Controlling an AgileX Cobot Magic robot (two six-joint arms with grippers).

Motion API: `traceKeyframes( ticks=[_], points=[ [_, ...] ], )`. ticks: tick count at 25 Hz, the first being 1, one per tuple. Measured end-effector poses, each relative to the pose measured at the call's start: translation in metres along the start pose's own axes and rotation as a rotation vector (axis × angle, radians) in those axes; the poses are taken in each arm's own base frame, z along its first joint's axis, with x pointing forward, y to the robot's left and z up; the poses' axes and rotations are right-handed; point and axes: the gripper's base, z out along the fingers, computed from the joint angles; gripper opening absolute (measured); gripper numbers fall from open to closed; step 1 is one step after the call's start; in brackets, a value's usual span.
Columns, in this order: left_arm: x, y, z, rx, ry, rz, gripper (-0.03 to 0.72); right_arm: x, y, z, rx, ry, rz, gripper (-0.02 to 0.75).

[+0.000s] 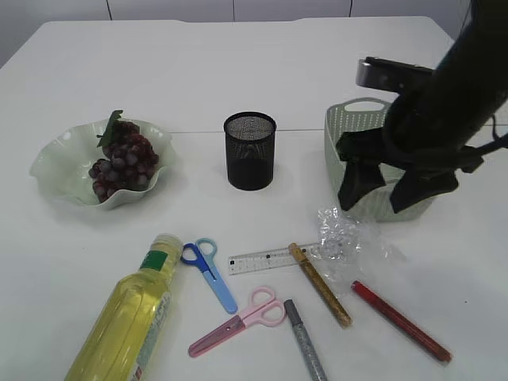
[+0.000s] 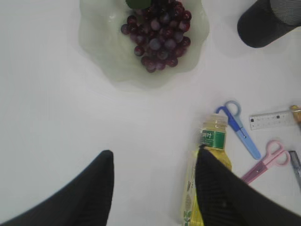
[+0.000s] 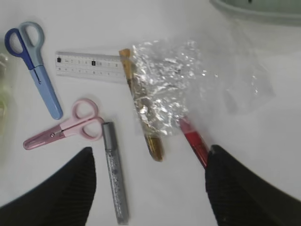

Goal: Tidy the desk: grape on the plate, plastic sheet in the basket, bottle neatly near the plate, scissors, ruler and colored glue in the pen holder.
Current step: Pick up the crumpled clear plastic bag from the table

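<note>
Above the crumpled plastic sheet [image 1: 343,240], right gripper [image 1: 397,190] is hovering, jaws parted, gripping nothing. Left gripper [image 2: 154,186] is hanging open beside the oil bottle [image 1: 131,317]. Scissors, ruler [image 1: 262,259] and glue pens are lying loose. Farther back: plate [image 1: 55,171] is holding grapes [image 1: 123,159]; mesh pen holder [image 1: 250,151] and basket [image 1: 349,127] are standing unfilled.

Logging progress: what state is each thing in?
Grape: on plate.
Plastic sheet: crumpled, on table.
Bottle: lying down, capped.
Pen holder: upright.
Blue scissors: closed.
Pink scissors: closed.
Left gripper: open.
Right gripper: open.
</note>
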Motion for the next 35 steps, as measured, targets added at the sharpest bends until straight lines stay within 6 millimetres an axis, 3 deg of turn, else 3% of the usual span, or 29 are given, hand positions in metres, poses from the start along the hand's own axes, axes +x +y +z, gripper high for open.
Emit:
traceKeyframes(
  ticks=[4, 14, 20, 27, 35],
  points=[
    [0.001, -0.001, -0.003, 0.016, -0.003, -0.005, 0.407, -0.012, 0.010, 0.009, -0.004, 0.016, -0.026, 0.531],
    [0.002, -0.004, -0.003, 0.046, 0.005, -0.015, 0.407, -0.014, 0.011, 0.019, 0.000, 0.042, -0.083, 0.522],
    [0.003, -0.006, -0.003, 0.069, 0.010, -0.022, 0.407, -0.020, 0.019, 0.026, 0.119, -0.053, -0.031, 0.512],
    [0.003, -0.007, -0.003, 0.075, 0.011, -0.024, 0.407, -0.019, 0.020, 0.059, 0.216, 0.037, 0.004, 0.512],
    [0.003, -0.007, -0.003, 0.075, 0.011, -0.024, 0.407, -0.030, 0.043, 0.074, 0.289, 0.029, -0.022, 0.510]
  ],
)
